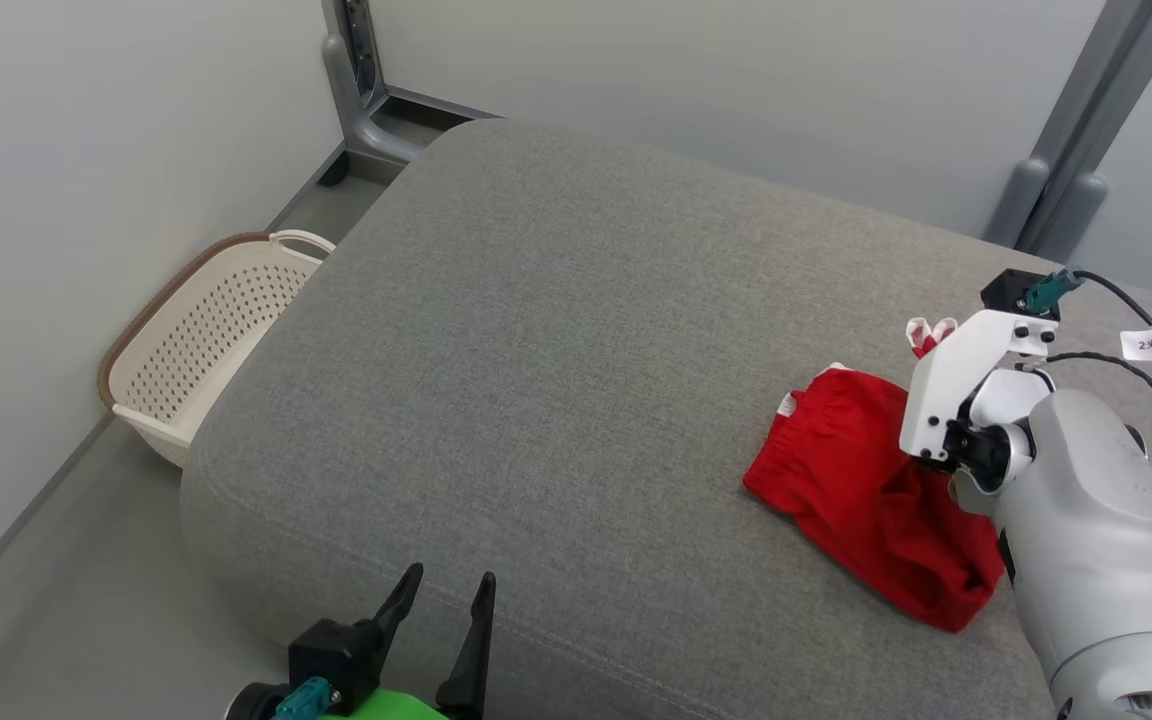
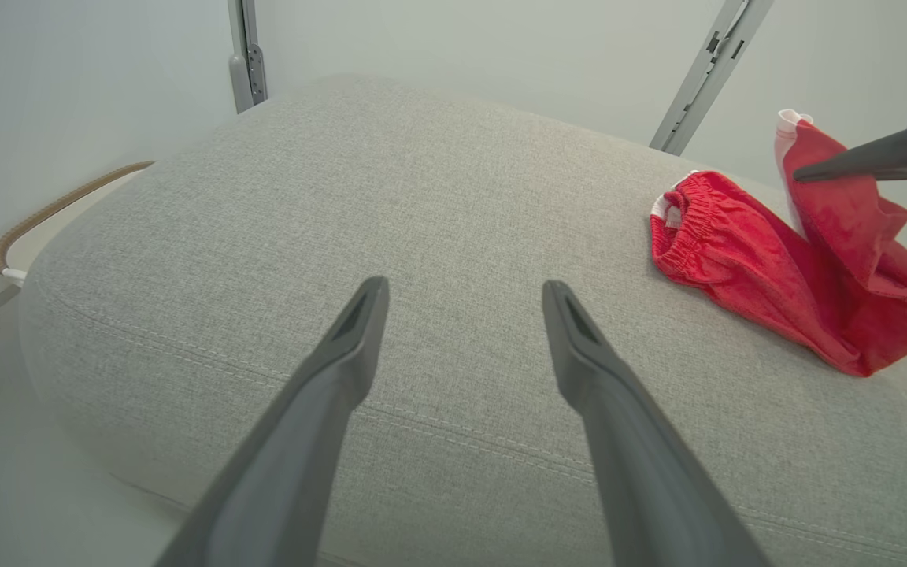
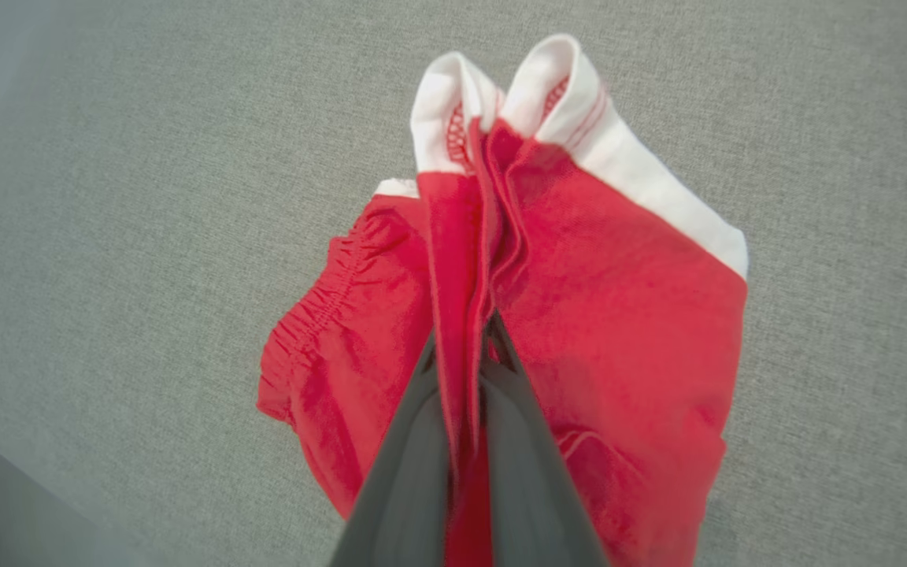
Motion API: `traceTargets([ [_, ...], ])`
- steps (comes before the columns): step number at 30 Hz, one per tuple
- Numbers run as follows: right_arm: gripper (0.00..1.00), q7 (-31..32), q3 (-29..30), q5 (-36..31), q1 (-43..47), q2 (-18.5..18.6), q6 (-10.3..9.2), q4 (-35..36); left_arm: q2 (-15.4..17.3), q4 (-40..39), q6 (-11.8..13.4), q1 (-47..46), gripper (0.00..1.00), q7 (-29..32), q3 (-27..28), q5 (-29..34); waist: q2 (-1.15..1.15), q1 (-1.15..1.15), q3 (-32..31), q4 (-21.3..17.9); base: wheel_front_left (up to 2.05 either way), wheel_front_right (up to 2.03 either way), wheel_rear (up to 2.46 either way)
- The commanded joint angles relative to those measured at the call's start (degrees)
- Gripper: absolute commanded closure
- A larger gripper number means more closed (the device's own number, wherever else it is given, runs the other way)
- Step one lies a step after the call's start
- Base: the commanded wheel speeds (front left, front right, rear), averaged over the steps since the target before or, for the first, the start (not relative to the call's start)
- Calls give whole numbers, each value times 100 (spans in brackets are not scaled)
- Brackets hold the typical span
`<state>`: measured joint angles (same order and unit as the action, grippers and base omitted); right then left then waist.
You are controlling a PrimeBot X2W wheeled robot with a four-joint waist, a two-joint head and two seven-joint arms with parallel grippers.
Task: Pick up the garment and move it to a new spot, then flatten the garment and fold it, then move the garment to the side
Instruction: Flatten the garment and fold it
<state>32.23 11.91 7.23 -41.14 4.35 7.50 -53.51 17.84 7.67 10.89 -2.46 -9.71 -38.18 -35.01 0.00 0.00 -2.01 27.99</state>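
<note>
Right gripper (image 3: 465, 350): pinched shut on a raised fold of the red garment (image 3: 627, 315).
Left gripper (image 2: 465, 307): fingers spread wide, empty, grey cushion (image 2: 422, 181) beneath.

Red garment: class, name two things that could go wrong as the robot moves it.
1. The right gripper is shut on only a thin fold of the red garment, so the cloth may slip out when lifted.
2. The rest lies bunched on the grey cushion, and the left gripper is open, far off, so it may land crumpled.
</note>
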Motion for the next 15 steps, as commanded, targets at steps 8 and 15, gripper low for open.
traceTargets([
  [8, 100, -305, 236, -371, -481, -71, -3, -548, -98, -11, 113, 46, 0, -158, 31, 1, 0, 0, 262, 160, 0, 0, 0],
  [15, 100, -389, 307, -562, -683, -98, -3, -880, -141, -20, 156, 23, 0, -234, 66, -10, 0, 0, 401, 214, 0, 0, 0],
])
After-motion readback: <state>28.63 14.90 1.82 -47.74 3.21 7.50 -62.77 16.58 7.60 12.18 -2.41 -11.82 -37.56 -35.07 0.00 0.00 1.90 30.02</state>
